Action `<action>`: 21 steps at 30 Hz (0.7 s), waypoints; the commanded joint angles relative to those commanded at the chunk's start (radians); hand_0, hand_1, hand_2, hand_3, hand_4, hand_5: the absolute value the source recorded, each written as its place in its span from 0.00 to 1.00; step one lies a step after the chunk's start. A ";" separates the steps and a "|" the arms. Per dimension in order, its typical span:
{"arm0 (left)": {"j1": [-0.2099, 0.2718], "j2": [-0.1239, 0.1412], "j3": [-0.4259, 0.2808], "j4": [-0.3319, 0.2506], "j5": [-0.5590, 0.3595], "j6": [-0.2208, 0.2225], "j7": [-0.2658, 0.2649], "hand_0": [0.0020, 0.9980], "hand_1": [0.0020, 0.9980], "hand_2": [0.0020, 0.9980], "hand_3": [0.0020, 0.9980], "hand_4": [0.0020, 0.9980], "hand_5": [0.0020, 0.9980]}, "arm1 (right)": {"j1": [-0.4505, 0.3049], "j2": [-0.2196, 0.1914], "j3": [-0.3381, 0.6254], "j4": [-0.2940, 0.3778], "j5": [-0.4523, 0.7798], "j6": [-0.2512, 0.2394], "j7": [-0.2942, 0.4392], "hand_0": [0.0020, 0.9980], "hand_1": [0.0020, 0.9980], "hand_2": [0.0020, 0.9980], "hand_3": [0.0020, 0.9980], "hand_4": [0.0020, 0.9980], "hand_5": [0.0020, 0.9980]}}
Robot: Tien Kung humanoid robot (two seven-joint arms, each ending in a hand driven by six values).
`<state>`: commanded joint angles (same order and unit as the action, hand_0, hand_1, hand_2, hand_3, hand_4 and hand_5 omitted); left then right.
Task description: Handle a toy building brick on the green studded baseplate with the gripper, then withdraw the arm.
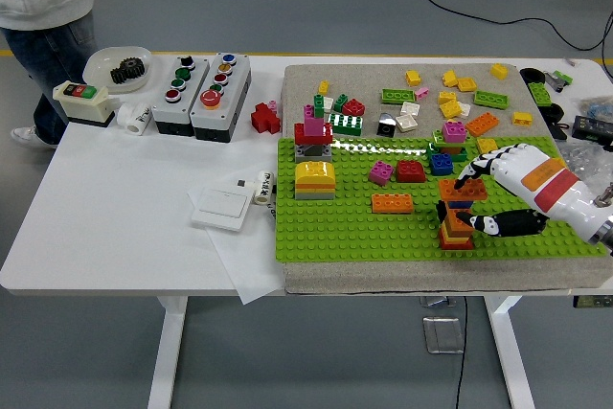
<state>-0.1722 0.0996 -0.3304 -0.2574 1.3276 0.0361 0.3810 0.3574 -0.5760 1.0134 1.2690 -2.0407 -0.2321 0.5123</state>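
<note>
Open around the orange brick (pixel 463 190) atop its small stack (pixel 456 227) at lower right, the right hand (pixel 498 193) risks toppling it off the green baseplate (pixel 354 227) if it pulls sideways.

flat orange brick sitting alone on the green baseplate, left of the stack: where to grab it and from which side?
Pinch the orange brick across its two long sides, coming from above. It lies flat and low on the green baseplate, long axis left to right, so only the near and far faces offer a short span. The right hand is open around the orange-and-red stack just to its right, so space on that side looks tight.
</note>
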 joint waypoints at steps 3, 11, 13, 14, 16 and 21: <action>0.000 0.000 0.000 0.000 0.000 0.000 0.000 0.55 0.63 0.69 0.61 0.64 0.74 | 0.002 -0.001 0.002 0.003 0.007 -0.004 0.003 0.48 0.53 0.59 0.55 0.77 0.41; 0.006 -0.002 -0.003 0.002 0.000 -0.001 0.001 0.55 0.63 0.69 0.61 0.64 0.74 | 0.013 0.000 -0.004 0.014 0.104 -0.009 -0.007 0.48 0.53 0.60 0.55 0.77 0.41; 0.008 -0.001 -0.004 0.002 0.002 -0.001 0.001 0.55 0.63 0.69 0.61 0.64 0.74 | 0.016 -0.001 -0.008 0.019 0.163 -0.005 -0.014 0.62 0.63 0.69 0.59 0.80 0.42; 0.009 -0.001 -0.006 0.002 0.004 -0.003 0.001 0.55 0.63 0.69 0.61 0.64 0.74 | 0.021 -0.001 -0.011 0.027 0.194 0.004 -0.027 0.62 0.63 0.69 0.59 0.80 0.42; 0.013 -0.001 -0.008 0.003 0.006 -0.004 0.001 0.55 0.63 0.69 0.61 0.64 0.74 | 0.031 -0.002 -0.019 0.044 0.277 0.019 -0.053 0.62 0.63 0.69 0.59 0.80 0.42; 0.021 -0.001 -0.011 0.006 0.009 -0.005 0.002 0.55 0.63 0.69 0.61 0.64 0.74 | 0.056 -0.004 -0.030 0.089 0.467 0.059 -0.103 0.70 0.68 0.74 0.64 0.84 0.46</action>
<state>-0.1516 0.0991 -0.3418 -0.2516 1.3363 0.0312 0.3830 0.4136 -0.5805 0.9834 1.3576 -1.5734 -0.1732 0.4098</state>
